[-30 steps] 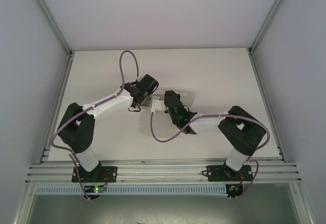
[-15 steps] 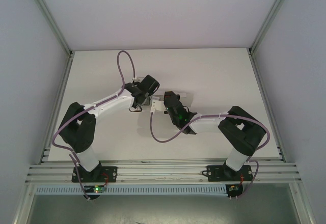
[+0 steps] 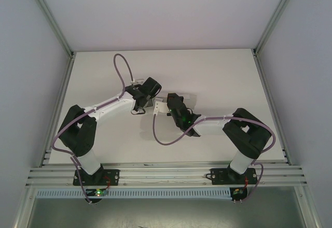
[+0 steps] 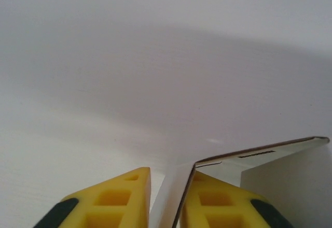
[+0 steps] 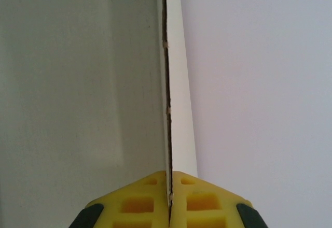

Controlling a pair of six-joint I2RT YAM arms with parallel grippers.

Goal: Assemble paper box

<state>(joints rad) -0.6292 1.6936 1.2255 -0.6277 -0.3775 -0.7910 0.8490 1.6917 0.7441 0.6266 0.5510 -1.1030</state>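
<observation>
Worktop [image 3: 98, 83] is plain white, which makes the overhead view hard for me to read. On the left, the left gripper [image 3: 151, 101] hangs over the middle of that surface, and its dark wrist covers the tips, so from above I cannot say how far apart they stand. Its own wrist camera gives me two yellow pads [image 4: 116, 199], cut off by the bottom edge, a narrow way apart, with a flap of the paper box [image 4: 270, 160] rising between them. The flap leans on the right-hand pad. Beside the other pad there seems to be a thin sliver of space, so I cannot tell whether this gripper is pinching the flap or merely straddling it. Past the pads the card folds away to the right, and its far end runs out of frame. From above, the box is white on white, wedged between the two wrists and mostly beneath them, its outline too faint to trace. Just to the right, the right gripper [image 5: 169, 199] has its yellow pads pressed together on the card's thin edge, which runs straight up the picture and leaves it at the top.
</observation>
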